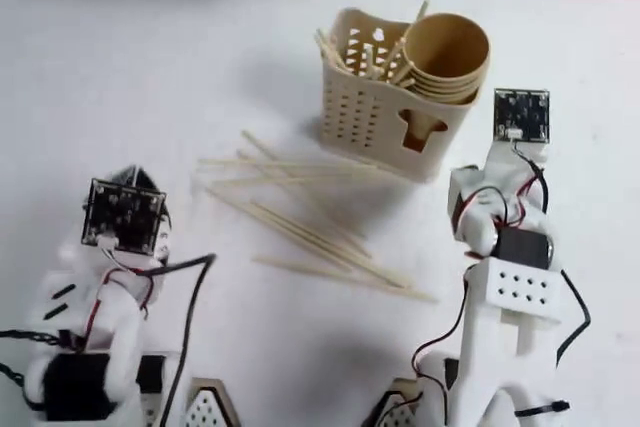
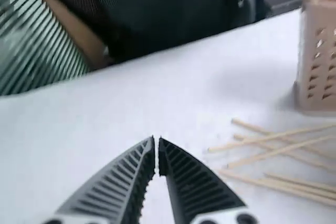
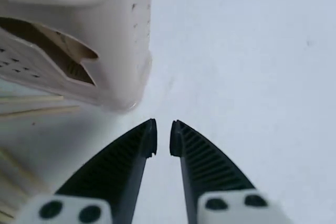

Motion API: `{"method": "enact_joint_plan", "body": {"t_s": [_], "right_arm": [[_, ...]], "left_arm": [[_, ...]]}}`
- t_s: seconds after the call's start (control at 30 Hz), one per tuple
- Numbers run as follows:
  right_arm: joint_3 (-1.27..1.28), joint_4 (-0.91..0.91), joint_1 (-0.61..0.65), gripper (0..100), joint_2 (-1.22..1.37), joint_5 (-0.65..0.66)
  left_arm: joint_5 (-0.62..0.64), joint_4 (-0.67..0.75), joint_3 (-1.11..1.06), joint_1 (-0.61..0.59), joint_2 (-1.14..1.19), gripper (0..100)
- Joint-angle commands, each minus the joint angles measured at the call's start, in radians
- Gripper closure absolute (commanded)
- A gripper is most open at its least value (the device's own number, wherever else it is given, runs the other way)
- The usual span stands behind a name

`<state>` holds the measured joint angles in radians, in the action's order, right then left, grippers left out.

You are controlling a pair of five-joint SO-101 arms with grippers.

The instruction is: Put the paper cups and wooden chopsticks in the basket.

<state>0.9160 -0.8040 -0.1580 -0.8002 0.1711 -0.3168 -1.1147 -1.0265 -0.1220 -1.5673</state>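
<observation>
Counter [image 1: 120, 77] is flat and smooth-looking, so that's worry one: the loose wooden chopsticks [image 1: 300, 234] lie right down on it, and my tips could skate over them or shove them away instead of getting under.

Basket [image 1: 370, 122] sits toward the far side. My right pincer [image 3: 163, 136] hovers just beside its near corner, so a careless swing could nudge or tip it.

The paper cups [image 1: 447, 47] are stacked in its right half, with a few upright sticks [image 1: 345, 55] poking out of the left half. Room's tight, I reckon, and a stick going in tilted could catch on the rim.

The loose ones lie in a crossed fan in front of the basket, between my arms. A few run roughly side to side. The rest slant from out ahead of my left arm back toward my right arm's base. Lift one and its neighbours may drag along.

Both pincers are empty. My left pincer [image 2: 156, 153] is pressed all but together, and the right has only a sliver between its tips.
</observation>
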Motion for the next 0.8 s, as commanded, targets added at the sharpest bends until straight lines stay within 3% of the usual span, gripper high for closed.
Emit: {"method": "enact_joint_plan", "body": {"t_s": [0.0,0.23,0.43,0.6,0.77], "right_arm": [[-0.101,-0.091,0.059,94.2,-0.038,0.002],[-0.210,-0.252,0.153,94.2,-0.159,0.054],[-0.267,-0.363,0.475,94.2,-0.232,0.137],[-0.304,-0.384,0.720,94.0,-0.101,0.210],[-0.379,-0.372,0.796,91.5,0.160,0.241]], "left_arm": [[0.034,0.071,-0.170,-0.081,-0.091,96],[0.040,0.183,-0.443,-0.162,-0.242,96],[0.035,0.187,-0.502,-0.182,-0.255,96],[0.032,0.187,-0.517,-0.182,-0.255,96],[0.032,0.187,-0.517,-0.182,-0.255,96]]}}
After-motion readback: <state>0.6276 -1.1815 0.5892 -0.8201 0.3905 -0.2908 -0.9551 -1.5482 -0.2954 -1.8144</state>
